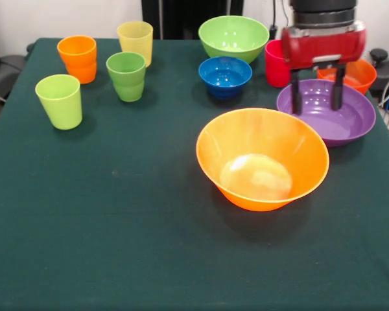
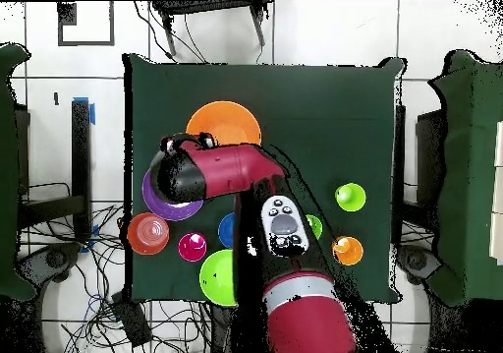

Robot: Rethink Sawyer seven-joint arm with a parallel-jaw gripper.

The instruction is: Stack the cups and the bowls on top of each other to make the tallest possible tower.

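The fingers (image 1: 318, 96) are spread open and positioned directly over the purple bowl (image 1: 350, 120) at the right of the frame, nothing being gripped. The large orange bowl (image 1: 262, 159) is located just lower left of them on the counter (image 1: 117, 220).

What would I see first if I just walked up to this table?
First, the big orange bowl, standing alone near the middle of the dark green table. Just behind it, the robot's red gripper hangs over the purple bowl with its two black fingers spread apart and holding nothing. On the other side stand four cups, orange, yellow, green and lime green.
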